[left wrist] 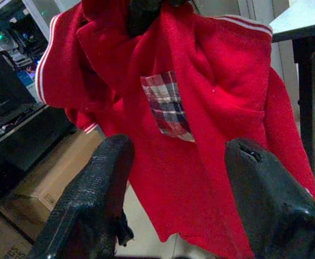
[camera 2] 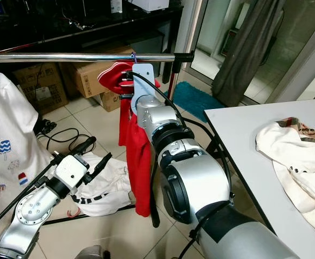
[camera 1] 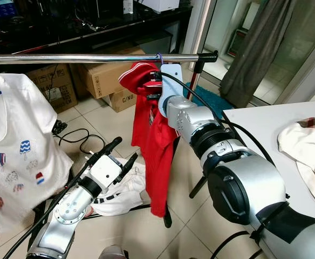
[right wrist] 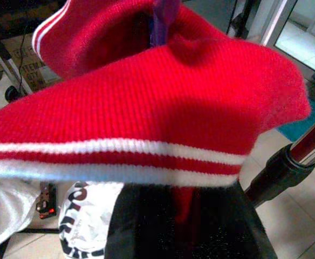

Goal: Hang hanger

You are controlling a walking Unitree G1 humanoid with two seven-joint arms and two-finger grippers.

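Right hand (camera 1: 153, 86) is clamped on the red shirt (camera 1: 156, 156) at its collar, up at twelve o'clock under the rail (camera 1: 93, 58), purple hanger (camera 1: 159, 57) hooked over it; left hand (camera 1: 118, 152), fingers spread apart, hovers empty at seven o'clock, by the shirt

You are in a lived-in home room: tiled floor (camera 1: 120, 226), cardboard boxes (camera 1: 101, 78) under a dark desk (camera 1: 82, 32), a clothes rail (camera 1: 93, 58), grey curtain (camera 1: 260, 48), white counter (camera 1: 254, 124) with laundry.
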